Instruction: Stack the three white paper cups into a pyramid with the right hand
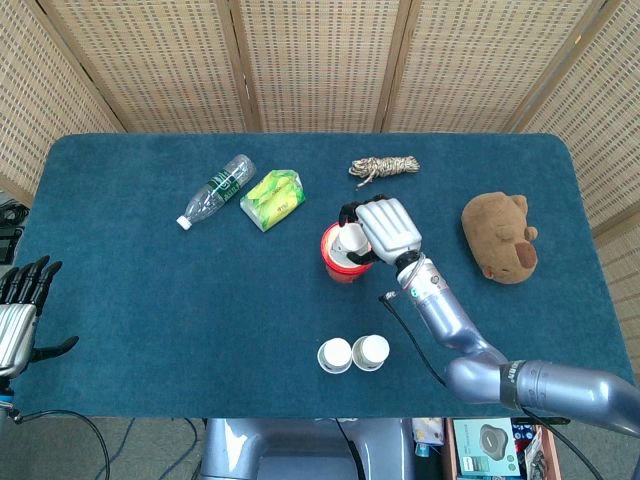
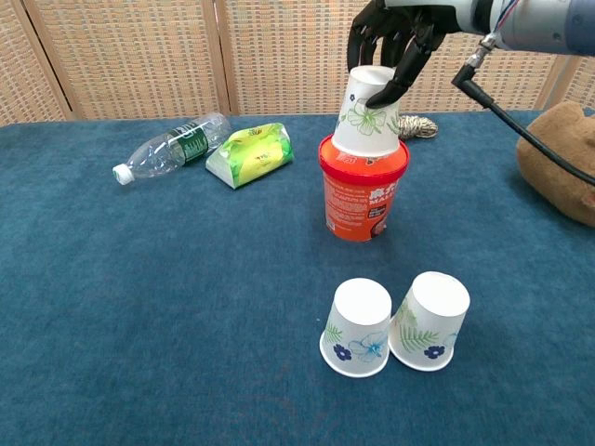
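Note:
Two white paper cups (image 2: 358,327) (image 2: 429,321) stand upside down, side by side and touching, near the table's front edge; the head view shows the same cups (image 1: 335,355) (image 1: 371,351). The third cup (image 2: 367,111), also upside down, is at the top of a red tub (image 2: 364,195). My right hand (image 2: 395,37) grips its upper part from above and behind, with the cup tilted and its rim just above the tub's lid. In the head view the right hand (image 1: 388,225) covers only part of that cup (image 1: 350,240). My left hand (image 1: 18,300) hangs open off the table's left edge.
A clear plastic bottle (image 2: 172,146) and a green packet (image 2: 249,153) lie at the back left. A coil of rope (image 1: 384,167) lies behind the tub. A brown plush toy (image 1: 503,237) sits at the right. The blue cloth (image 2: 139,325) covers the table.

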Controlling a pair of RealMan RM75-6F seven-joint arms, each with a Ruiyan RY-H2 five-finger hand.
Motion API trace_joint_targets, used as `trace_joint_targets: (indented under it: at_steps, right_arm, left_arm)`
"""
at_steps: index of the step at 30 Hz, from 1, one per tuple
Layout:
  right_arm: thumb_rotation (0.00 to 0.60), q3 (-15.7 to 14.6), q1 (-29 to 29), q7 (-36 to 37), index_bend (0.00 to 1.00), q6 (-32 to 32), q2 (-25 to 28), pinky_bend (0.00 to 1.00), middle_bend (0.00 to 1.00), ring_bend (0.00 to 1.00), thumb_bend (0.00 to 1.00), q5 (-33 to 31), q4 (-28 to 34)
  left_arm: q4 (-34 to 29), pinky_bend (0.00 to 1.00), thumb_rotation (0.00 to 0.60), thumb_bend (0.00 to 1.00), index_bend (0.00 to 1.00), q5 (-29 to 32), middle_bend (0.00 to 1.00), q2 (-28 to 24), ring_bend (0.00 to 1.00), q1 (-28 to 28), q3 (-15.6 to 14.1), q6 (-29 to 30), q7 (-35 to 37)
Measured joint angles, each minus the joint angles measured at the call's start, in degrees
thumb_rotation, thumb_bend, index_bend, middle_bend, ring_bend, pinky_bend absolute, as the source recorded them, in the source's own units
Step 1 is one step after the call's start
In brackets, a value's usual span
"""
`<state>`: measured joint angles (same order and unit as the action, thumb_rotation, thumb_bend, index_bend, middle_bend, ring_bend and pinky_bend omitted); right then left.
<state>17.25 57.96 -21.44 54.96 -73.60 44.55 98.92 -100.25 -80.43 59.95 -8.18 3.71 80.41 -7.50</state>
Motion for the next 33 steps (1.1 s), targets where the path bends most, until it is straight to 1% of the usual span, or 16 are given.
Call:
trace_joint_targets:
  at_steps: [6, 9, 13, 16, 19, 22, 25, 33]
  right_arm:
    - [0.6, -1.6, -3.5, 0.6, 0.48, 2.7, 4.8, 0.35, 0.56, 0.47, 0.39, 6.3, 7.1]
    - [0.6, -3.2, -6.1, 0.9, 0.48, 4.3, 7.4, 0.35, 0.57, 0.47, 0.41, 10.4, 11.4]
    - [0.6, -7.1, -10.5, 1.1, 0.48, 7.6, 9.5, 0.35, 0.57, 0.47, 0.41, 18.5, 15.9]
    - [0.6, -10.2, -14.0, 1.1, 0.48, 10.0, 10.2, 0.35, 0.57, 0.47, 0.42, 24.3, 18.2]
    - [0.6, -13.2, -17.4, 0.9, 0.48, 12.4, 10.2, 0.35, 0.57, 0.47, 0.42, 28.7, 19.6]
    - [0.6, -15.0, -19.5, 0.3, 0.48, 13.7, 9.5, 0.35, 0.57, 0.47, 0.42, 30.9, 20.1]
    - [0.6, -15.9, -20.7, -0.4, 0.48, 14.0, 9.0, 0.35, 0.57, 0.47, 0.42, 32.5, 20.3]
    - [0.6, -16.7, -22.3, -1.5, 0.48, 13.4, 7.7, 0.35, 0.57, 0.47, 0.42, 34.5, 20.4]
  left_arm:
    - [-1.3, 0.0, 0.6, 0.12, 0.0, -1.2, 0.0, -1.2, 0.0, 0.2, -0.4, 0.3, 0.3]
    - [-2.4, 0.0, 0.6, 0.12, 0.0, -2.3, 0.0, -2.2, 0.0, 0.3, -0.8, 0.6, 0.5]
    - [-4.6, 0.0, 0.6, 0.12, 0.0, -4.0, 0.0, -4.2, 0.0, 0.1, -1.2, 0.5, 1.0]
    - [-5.7, 0.0, 0.6, 0.12, 0.0, -5.7, 0.0, -4.8, 0.0, 0.2, -1.5, 1.0, 1.3]
    - [-6.1, 0.0, 0.6, 0.12, 0.0, -7.4, 0.0, -5.1, 0.0, 0.4, -2.1, 1.7, 1.5]
    - [-6.3, 0.0, 0.6, 0.12, 0.0, -9.0, 0.0, -5.3, 0.0, 0.8, -2.6, 2.6, 1.8]
    - [-6.2, 0.0, 0.6, 0.12, 0.0, -9.8, 0.0, -5.5, 0.0, 1.2, -2.9, 3.5, 2.5]
    - [-5.8, 0.0, 0.6, 0.12, 0.0, -9.8, 0.0, -5.7, 0.0, 1.3, -2.8, 3.7, 3.6]
